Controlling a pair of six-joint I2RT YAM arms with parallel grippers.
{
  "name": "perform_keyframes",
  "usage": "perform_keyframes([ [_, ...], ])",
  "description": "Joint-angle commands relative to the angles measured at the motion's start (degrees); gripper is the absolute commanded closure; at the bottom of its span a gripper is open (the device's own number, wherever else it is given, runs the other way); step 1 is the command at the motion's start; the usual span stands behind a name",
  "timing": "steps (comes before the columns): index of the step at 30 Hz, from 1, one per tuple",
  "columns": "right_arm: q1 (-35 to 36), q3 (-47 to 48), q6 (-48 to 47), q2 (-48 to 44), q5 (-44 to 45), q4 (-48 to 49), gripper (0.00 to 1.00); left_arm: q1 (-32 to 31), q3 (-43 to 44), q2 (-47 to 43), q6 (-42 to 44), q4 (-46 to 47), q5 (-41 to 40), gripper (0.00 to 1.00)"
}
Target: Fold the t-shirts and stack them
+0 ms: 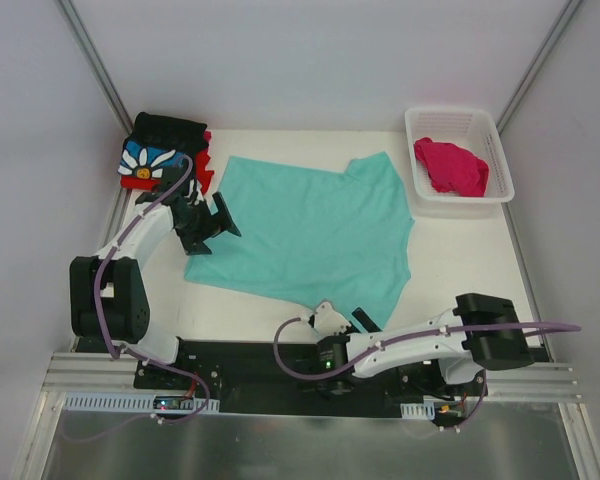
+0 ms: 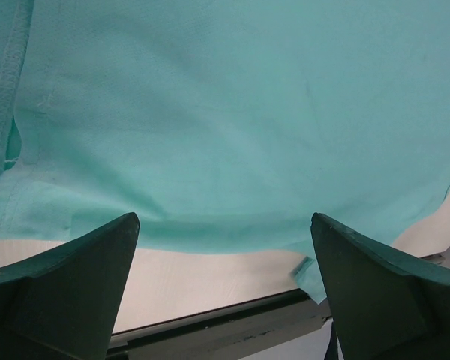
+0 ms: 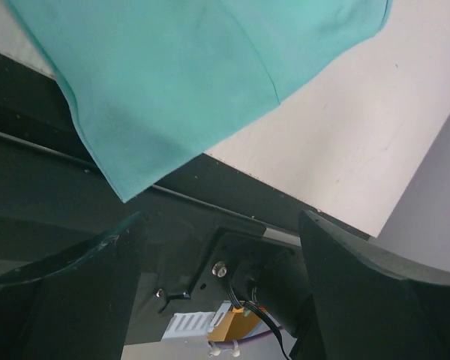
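Jaws stand apart and empty: left gripper (image 1: pixel 212 230) at left edge of teal shirt (image 1: pixel 310 225), right gripper (image 1: pixel 347 318) at its near corner, apparently poised for folding.

The mint-teal t-shirt (image 1: pixel 310 225) is soft matt cloth; the basket (image 1: pixel 460 206) glossy white plastic.

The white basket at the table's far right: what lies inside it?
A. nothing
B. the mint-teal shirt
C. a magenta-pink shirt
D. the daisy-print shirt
C: a crumpled magenta-pink shirt lies in the white basket, while the mint-teal shirt is spread on the table.
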Motion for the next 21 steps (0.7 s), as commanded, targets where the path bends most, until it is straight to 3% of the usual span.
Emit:
perform_keyframes([
  [1, 4.61, 0.02, 11.40, 3.41, 1.62, -8.44, 0.17, -0.04, -0.52, -3.04, 0.74, -0.40, 1.68, 0.01],
  [7, 8.31, 1.86, 12.73, 7.71, -2.34, -3.34, 0.18, -0.04, -0.61, -3.04, 0.48, -0.49, 1.77, 0.01],
  [10, 8.75, 2.39, 12.47, 9.82, -3.13, -1.94, 0.25, -0.04, -0.70, -2.78, 0.30, -0.49, 2.03, 0.01],
  [16, 9.81, 5.02, 11.41, 13.77, -4.01, 0.44, 0.27, -0.04, -0.43, -2.43, 0.21, -0.49, 2.21, 0.01],
  [21, 9.81, 5.73, 10.88, 16.07, -3.57, 0.96, 0.34, -0.22, -0.17, -2.16, 0.04, -0.49, 2.74, 0.01],
])
